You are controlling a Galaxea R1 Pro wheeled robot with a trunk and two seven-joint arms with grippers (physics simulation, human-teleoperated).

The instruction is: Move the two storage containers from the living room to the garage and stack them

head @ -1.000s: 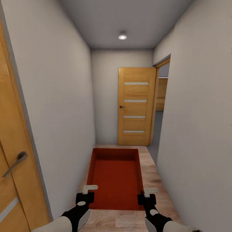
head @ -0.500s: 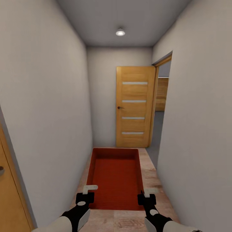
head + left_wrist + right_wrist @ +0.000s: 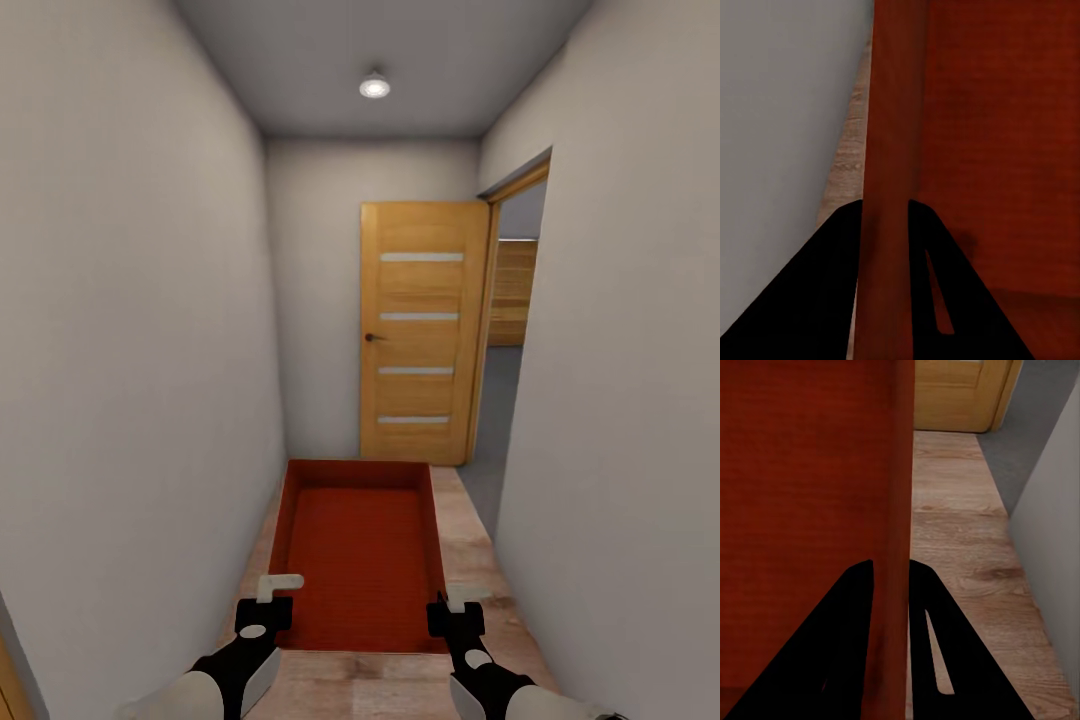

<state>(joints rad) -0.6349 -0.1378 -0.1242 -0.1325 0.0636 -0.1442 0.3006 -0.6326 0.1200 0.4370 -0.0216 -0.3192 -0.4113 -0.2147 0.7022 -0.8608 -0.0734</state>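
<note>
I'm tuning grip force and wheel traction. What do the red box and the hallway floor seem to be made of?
The red box: probably matte plastic, with thin plain walls and a finely ribbed bottom, though the render leaves this open. The hallway floor: light wood planks or laminate, with visible grain and plank seams and a dull finish.

Storage container (image 3: 362, 555): one, red-orange, open-top. Grippers: two, left gripper (image 3: 268, 603) and right gripper (image 3: 452, 606), one clamped on each long wall. Wooden door (image 3: 421, 332): one, far end. Ceiling lamp (image 3: 375, 86): one. Open doorway (image 3: 510, 330): one, right.
</note>
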